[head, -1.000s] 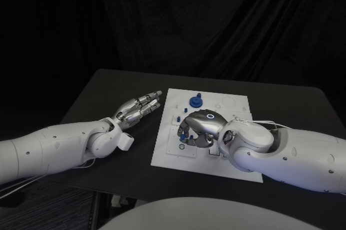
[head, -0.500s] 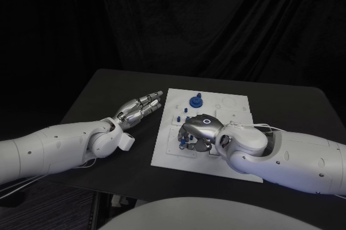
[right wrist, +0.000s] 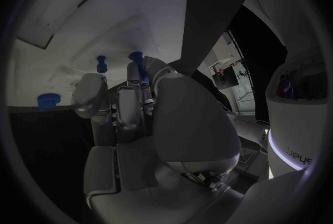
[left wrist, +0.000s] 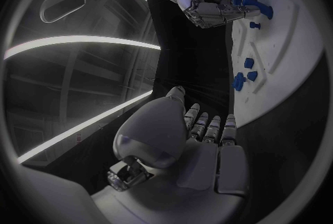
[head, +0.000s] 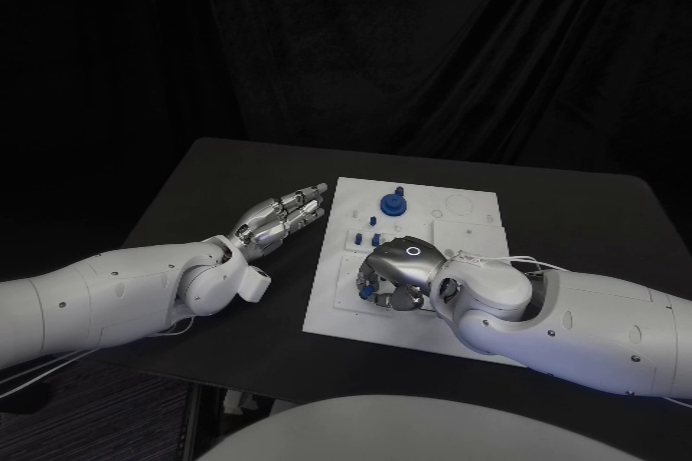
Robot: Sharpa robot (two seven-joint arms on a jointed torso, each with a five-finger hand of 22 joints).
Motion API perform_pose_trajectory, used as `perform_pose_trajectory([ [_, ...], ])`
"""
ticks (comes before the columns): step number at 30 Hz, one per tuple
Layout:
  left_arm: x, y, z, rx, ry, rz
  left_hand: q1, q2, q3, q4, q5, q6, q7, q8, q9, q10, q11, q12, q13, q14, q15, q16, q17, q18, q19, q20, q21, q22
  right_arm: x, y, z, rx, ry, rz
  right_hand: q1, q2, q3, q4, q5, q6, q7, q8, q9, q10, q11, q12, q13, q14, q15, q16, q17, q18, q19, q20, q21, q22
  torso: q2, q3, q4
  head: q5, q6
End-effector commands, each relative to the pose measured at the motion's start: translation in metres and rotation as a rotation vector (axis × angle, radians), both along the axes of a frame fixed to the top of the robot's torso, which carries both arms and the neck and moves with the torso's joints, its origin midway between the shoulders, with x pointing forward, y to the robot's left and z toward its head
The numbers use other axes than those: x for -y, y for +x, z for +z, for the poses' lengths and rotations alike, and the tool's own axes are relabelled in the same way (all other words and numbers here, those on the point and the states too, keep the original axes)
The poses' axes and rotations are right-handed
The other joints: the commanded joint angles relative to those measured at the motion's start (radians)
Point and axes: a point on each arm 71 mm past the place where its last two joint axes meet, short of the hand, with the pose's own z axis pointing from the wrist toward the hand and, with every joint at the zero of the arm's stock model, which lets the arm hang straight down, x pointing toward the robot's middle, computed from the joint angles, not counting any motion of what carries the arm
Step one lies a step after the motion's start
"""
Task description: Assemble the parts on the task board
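Task board (head: 469, 216): white plate, middle of black table (head: 202, 181), long side running near to far.
Parts: flat round blue disc at far end; small blue pieces (head: 372, 221) just near of it; blue part (left wrist: 251, 4) between fingers of right hand.
Right hand (head: 397, 271): over near-left area of board, fingers curled down, pinching blue part.
Left hand (head: 277, 217): held above table just left of board, fingers straight, side by side, holding nothing.

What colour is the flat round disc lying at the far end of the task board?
Blue. The flat round disc on the white task board shows best in the head view.
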Motion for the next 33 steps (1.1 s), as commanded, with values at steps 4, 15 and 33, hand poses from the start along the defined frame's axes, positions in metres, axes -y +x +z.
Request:
perform_pose_trajectory([
  [4,0.000,0.000,0.011,0.126,-0.108,0.010,0.013,0.002,0.012,-0.002,0.005,0.002,0.009,0.002,0.002,-0.003,-0.001,0.002,0.000,0.001,0.009,-0.004,-0.002,-0.013,-0.002,0.010,-0.002,0.001,-0.001,-0.002,-0.002,0.010,0.013,0.010,0.007,0.002,-0.001,-0.007,-0.001,0.015,-0.009,0.042,0.134,0.002,0.000,-0.005,-0.001,0.005,0.005,0.003,0.001,-0.007,0.007,0.002,0.001,0.139,0.000,-0.0003,0.0003,0.000,0.000],
  [15,0.001,0.000,0.010,0.121,-0.110,0.006,0.014,0.001,0.016,-0.003,0.006,0.005,0.011,0.002,0.002,-0.004,-0.002,0.002,0.000,0.001,0.011,-0.004,-0.002,-0.012,-0.002,0.012,-0.002,0.001,0.001,-0.002,-0.012,-0.025,-0.053,-0.015,-0.014,-0.015,0.002,0.001,-0.043,-0.088,0.020,-0.028,0.117,-0.078,0.036,-0.054,-0.015,-0.026,0.034,-0.034,-0.041,0.002,-0.028,0.020,-0.074,0.121,0.000,-0.0003,0.0004,-0.001,0.000],
  [33,-0.001,-0.001,0.010,0.123,-0.106,0.012,0.014,0.001,0.020,-0.003,0.005,0.008,0.014,0.003,0.002,-0.004,-0.003,0.002,0.000,0.001,0.011,-0.004,-0.002,-0.011,-0.002,0.013,-0.002,0.002,0.033,-0.001,0.037,0.105,0.123,-0.051,0.026,-0.051,-0.102,0.053,-0.109,-0.529,-0.050,-0.128,-0.063,-0.498,0.103,-0.027,-0.018,-0.100,0.067,-0.070,-0.100,0.026,-0.102,0.062,-0.200,0.094,0.000,-0.0001,0.0005,-0.028,0.000],
])
